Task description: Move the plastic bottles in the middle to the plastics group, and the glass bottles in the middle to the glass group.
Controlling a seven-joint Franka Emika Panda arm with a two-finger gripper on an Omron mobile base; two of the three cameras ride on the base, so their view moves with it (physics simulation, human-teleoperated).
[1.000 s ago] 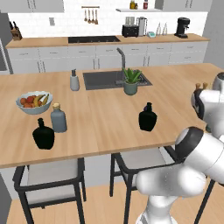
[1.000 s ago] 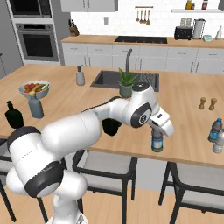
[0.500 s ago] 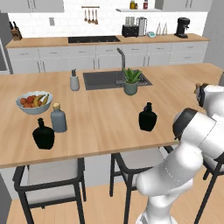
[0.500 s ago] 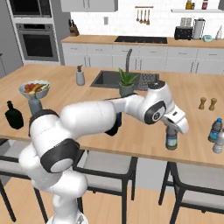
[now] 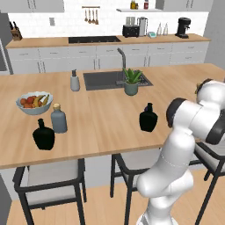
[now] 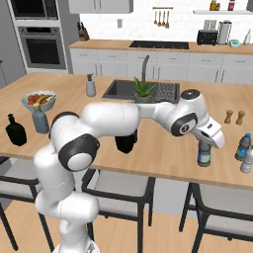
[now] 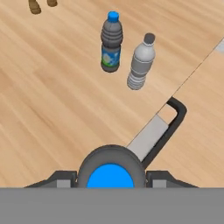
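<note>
My gripper [image 6: 208, 140] is shut on a clear plastic bottle [image 6: 203, 154] with a blue label, held upright near the island's front edge. Its blue cap [image 7: 110, 176] sits between my fingertips [image 7: 61, 179]. The plastics group, two small bottles [image 7: 111, 41] [image 7: 141, 61], stands a short way ahead, also seen at the right edge [image 6: 243, 147]. The black squarish glass bottle [image 5: 148, 118] stands mid-counter, partly behind my arm [image 6: 126, 142]. The glass group, a black flask [image 5: 43, 135] and a grey-blue corked bottle [image 5: 58, 118], is far left. The dark blue bottle is mostly hidden.
Two brown shakers [image 6: 233, 117] stand behind the plastics group. A potted plant [image 6: 143, 91], the sink [image 5: 110, 79], a soap dispenser [image 5: 75, 81] and a fruit bowl [image 5: 34, 103] lie farther back. A dark-framed stool [image 7: 168, 127] sits below the counter edge.
My arm has swung to the right along the counter's front, carrying the blue-capped bottle closer to the plastics group. Nothing else on the counter has moved.
</note>
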